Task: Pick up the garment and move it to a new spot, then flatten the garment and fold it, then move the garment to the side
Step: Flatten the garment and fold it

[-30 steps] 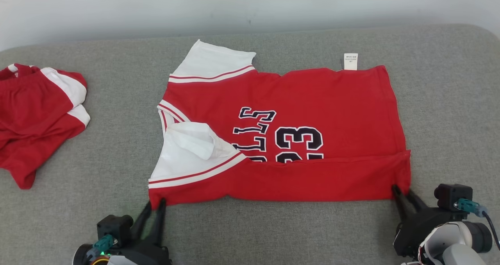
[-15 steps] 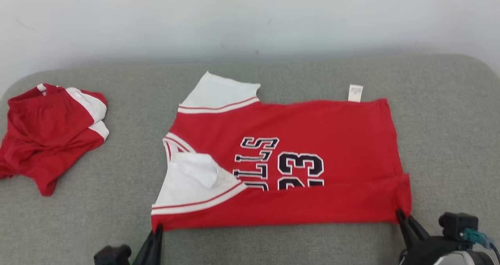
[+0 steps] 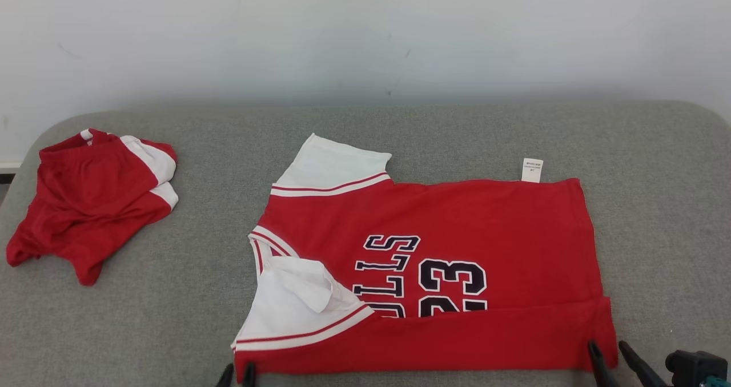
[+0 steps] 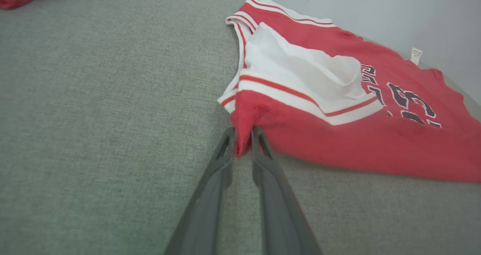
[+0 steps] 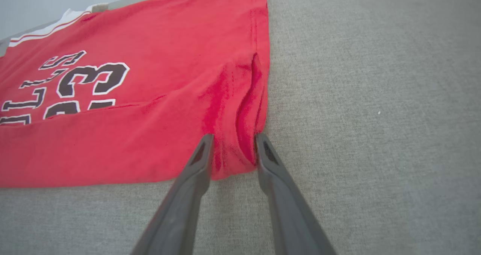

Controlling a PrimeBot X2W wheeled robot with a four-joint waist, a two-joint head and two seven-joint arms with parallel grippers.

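At near edge | garment (image 3: 457,221) corners between fingers: left hand (image 4: 242,132); right hand (image 5: 233,140)

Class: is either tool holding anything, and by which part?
It cannot be told. The left tool brackets the near left corner of the red jersey, the right tool its near hem corner, jaws apart; no firm grip shows.

The jersey (image 3: 457,216) is bright red, with white sleeves (image 3: 334,164) edged in thin red and white stripes. Its lettering (image 3: 425,275) is black, outlined in white. A small white tag (image 3: 531,169) carries dark print. The other garment (image 3: 85,204) is red with white panels. The cushion (image 3: 171,318) is a flecked grey, the wall (image 3: 365,33) pale grey-white.
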